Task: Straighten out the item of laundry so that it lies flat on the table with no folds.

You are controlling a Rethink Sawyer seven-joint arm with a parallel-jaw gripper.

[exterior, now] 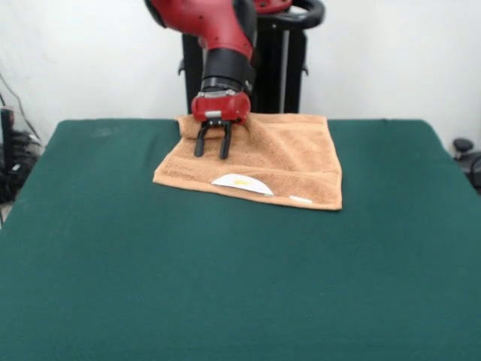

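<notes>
The tan-orange towel [278, 158] lies on the far middle of the dark green table [225, 286]. It is mostly spread, with a raised fold along its far left corner and a crease running across the middle. White labels [242, 183] show on its near edge. My gripper [213, 154] hangs over the towel's left part. Its two black fingers [200, 143] point down with a small gap between them, and their tips are at the cloth. Nothing is held between them.
The robot's black pedestal [278, 68] stands behind the table's far edge. Dark equipment [11, 162] sits off the table's left side, and a dark object [467, 154] off its right side.
</notes>
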